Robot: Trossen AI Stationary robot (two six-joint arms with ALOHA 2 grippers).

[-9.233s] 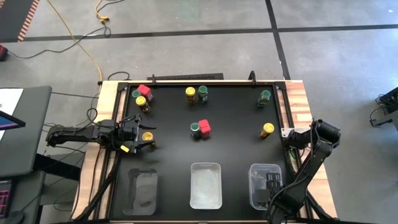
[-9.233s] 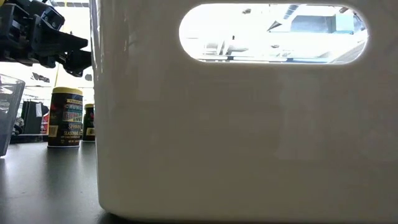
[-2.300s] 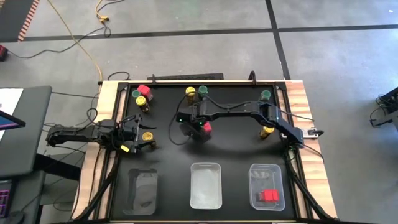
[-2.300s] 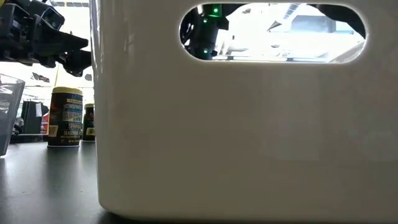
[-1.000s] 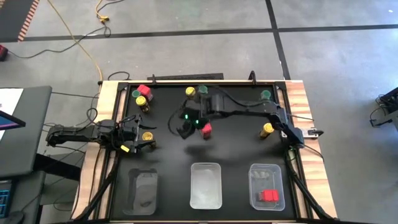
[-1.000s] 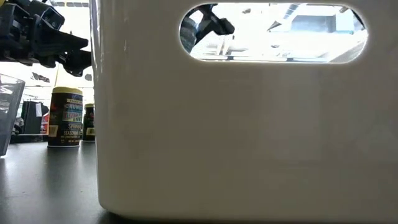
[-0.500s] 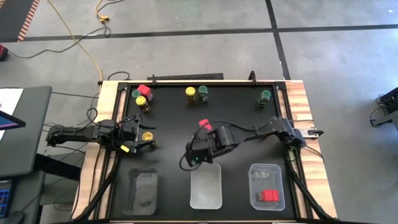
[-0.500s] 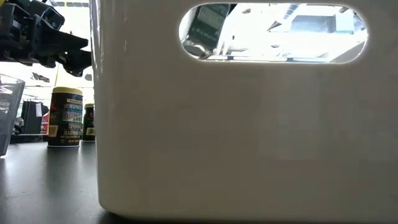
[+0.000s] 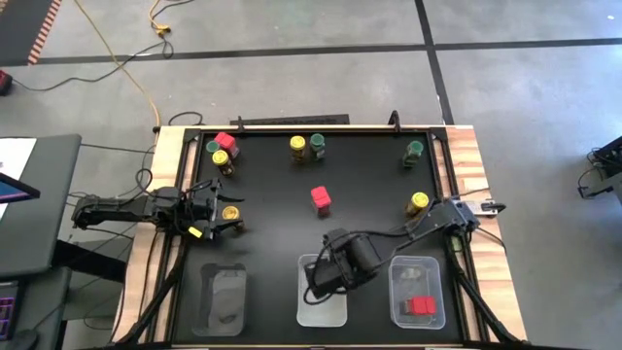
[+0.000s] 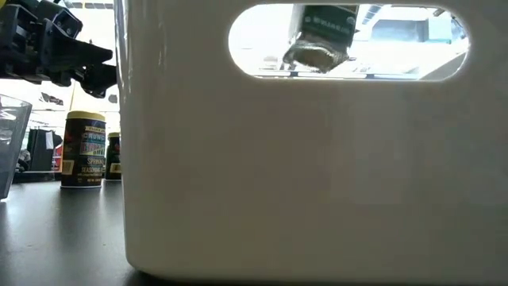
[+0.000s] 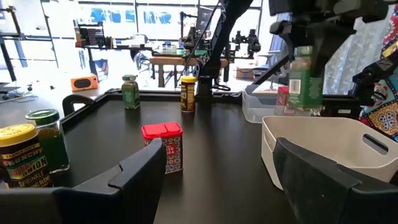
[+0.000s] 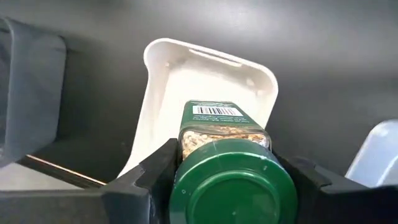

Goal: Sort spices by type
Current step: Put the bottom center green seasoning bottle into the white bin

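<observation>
My right gripper (image 9: 326,277) hangs over the middle white tray (image 9: 323,309), shut on a green-lidded spice jar (image 12: 225,146). My left gripper (image 9: 220,216) waits open near the table's left edge, above a yellow-lidded jar (image 9: 230,213) that stands on its base; in the low view it (image 10: 59,44) is clear of that jar (image 10: 83,148). A red-lidded jar (image 9: 321,197) stands alone mid-table. Other jars stand along the far edge (image 9: 297,144) and on the right (image 9: 419,201). A red-lidded jar lies in the right tray. My right gripper pinches the green-lidded jar between its two fingers (image 12: 163,163), just below the lid (image 12: 233,186), coming from above and pointing down. The jar (image 11: 303,78) hangs upright, lifted clear above the white tray (image 11: 323,137). Its base (image 10: 317,54) shows through the tray's handle slot.
A clear tray (image 9: 222,299) sits near the left front corner, and the right tray (image 9: 400,270) at the right front. Three jars cluster at the far left (image 9: 222,151). A green-lidded jar (image 9: 415,149) stands far right. Bare black tabletop lies around the red-lidded jar.
My right gripper has carried the green-lidded jar from beside the red-lidded jar in the table's middle toward the near edge, and it now hangs above the white tray. The red-lidded jar has stayed in place.
</observation>
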